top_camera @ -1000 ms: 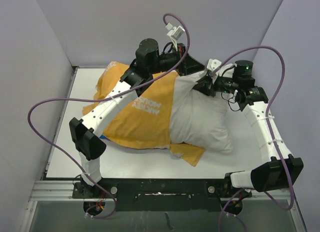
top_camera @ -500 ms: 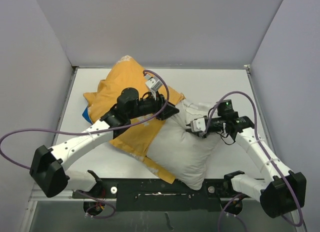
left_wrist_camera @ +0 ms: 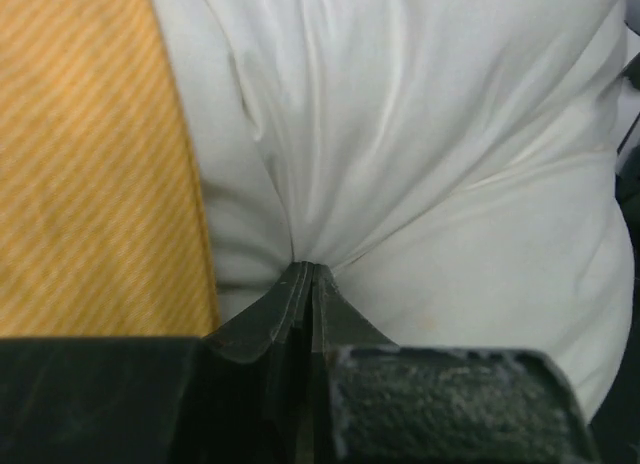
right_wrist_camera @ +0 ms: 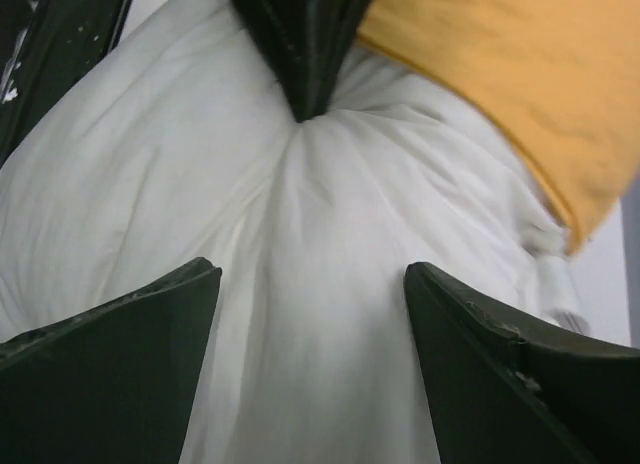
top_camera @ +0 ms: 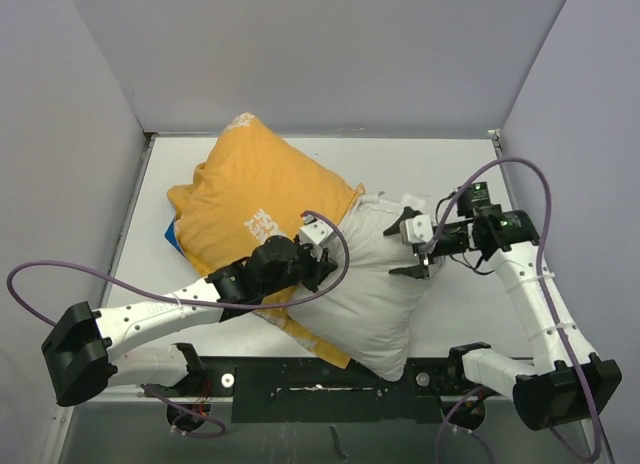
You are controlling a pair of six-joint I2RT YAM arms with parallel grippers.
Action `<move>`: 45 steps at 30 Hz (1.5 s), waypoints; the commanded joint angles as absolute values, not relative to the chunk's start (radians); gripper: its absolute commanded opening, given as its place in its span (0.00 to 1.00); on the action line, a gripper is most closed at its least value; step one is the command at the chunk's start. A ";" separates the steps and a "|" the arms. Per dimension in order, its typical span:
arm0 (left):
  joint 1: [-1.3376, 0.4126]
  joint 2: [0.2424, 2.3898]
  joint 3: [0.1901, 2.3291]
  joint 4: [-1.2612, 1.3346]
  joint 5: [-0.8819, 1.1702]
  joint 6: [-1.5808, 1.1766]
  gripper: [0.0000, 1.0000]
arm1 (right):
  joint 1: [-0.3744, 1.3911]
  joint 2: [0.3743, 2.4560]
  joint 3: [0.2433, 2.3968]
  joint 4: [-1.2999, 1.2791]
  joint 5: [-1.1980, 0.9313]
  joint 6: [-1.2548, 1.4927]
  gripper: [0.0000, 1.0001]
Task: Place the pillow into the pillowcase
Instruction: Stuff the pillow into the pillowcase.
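pinching pillow (left_wrist_camera: 420, 134) cloth in my left gripper (left_wrist_camera: 312, 269), mid-stuffing by my judgement; pillowcase (left_wrist_camera: 90, 154) just beside; right gripper (right_wrist_camera: 312, 284) hanging wide, likely gripping next.

1. This looks like a robotics lab test cell. A white counter (top_camera: 460, 164) is boxed in by plain lavender-grey panels (top_camera: 320, 54) at the back and on both sides.
2. Two white-and-black robot arms, the left arm (top_camera: 150, 309) and the right arm (top_camera: 535, 294), are fixed to a black mounting bar (top_camera: 330, 379). The bar sits on an aluminium rail (top_camera: 100, 389) at the near edge.
3. A purple cable (top_camera: 520, 164) loops loose in the air over each arm.
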State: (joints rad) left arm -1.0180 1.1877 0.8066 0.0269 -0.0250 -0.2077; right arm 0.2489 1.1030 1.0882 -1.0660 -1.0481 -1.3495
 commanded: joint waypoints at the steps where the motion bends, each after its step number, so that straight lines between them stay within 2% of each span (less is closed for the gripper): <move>1: -1.009 1.170 0.668 0.001 -0.119 -0.260 0.00 | 0.116 1.124 1.303 -1.325 -1.151 -1.222 0.83; 3: -1.009 1.151 0.622 0.025 -0.107 -0.292 0.00 | 0.083 1.161 1.385 -1.314 -1.102 -1.093 0.96; 4: -1.009 1.140 0.600 0.039 -0.105 -0.303 0.00 | 0.067 1.181 1.407 -1.284 -1.071 -1.017 0.99; 9: -1.009 1.109 0.525 0.106 -0.086 -0.339 0.00 | 0.073 1.283 1.372 -1.111 -0.931 -0.736 0.98; 12: -1.009 1.107 0.517 0.117 -0.067 -0.344 0.00 | 0.177 1.349 1.324 -1.056 -0.771 -0.652 0.98; 14: -1.011 1.096 0.510 0.129 -0.060 -0.347 0.00 | 0.236 1.403 1.286 -1.057 -0.761 -0.629 0.99; 15: -1.011 1.085 0.509 0.138 -0.055 -0.349 0.00 | 0.264 1.429 1.271 -1.067 -0.778 -0.628 0.90; 16: -1.010 1.071 0.510 0.144 -0.049 -0.350 0.00 | 0.295 1.454 1.268 -1.079 -0.791 -0.636 0.76; 18: -1.009 1.024 0.529 0.140 -0.037 -0.355 0.02 | 0.341 1.480 1.303 -1.110 -0.796 -0.682 0.39; 19: -1.006 0.998 0.549 0.129 -0.033 -0.353 0.04 | 0.357 1.480 1.338 -1.119 -0.780 -0.705 0.26; 21: -0.989 0.944 0.600 0.108 -0.020 -0.334 0.08 | 0.371 1.463 1.444 -1.099 -0.698 -0.750 0.10; 24: -0.918 0.927 0.689 0.089 0.049 -0.306 0.12 | 0.384 1.455 1.640 -1.009 -0.608 -0.856 0.01; 28: -0.759 1.018 0.816 0.097 0.231 -0.297 0.13 | 0.380 1.562 2.029 -1.041 -0.619 -0.985 0.00; 30: -0.714 1.078 0.862 0.126 0.290 -0.295 0.16 | 0.389 1.578 2.087 -1.054 -0.628 -1.054 0.00; 32: -0.696 1.123 0.886 0.161 0.337 -0.287 0.21 | 0.414 1.538 2.035 -1.091 -0.661 -1.190 0.00; 37: -0.694 1.128 0.799 0.259 0.402 -0.335 0.27 | 0.556 1.340 1.585 -1.136 -0.658 -1.449 0.00; 41: -0.698 0.952 0.701 0.192 0.410 -0.409 0.38 | 0.674 1.230 1.152 -0.999 -0.525 -1.413 0.00; 45: -0.698 0.706 0.722 -0.048 0.366 -0.429 0.53 | 0.700 1.155 0.926 -0.879 -0.599 -1.312 0.00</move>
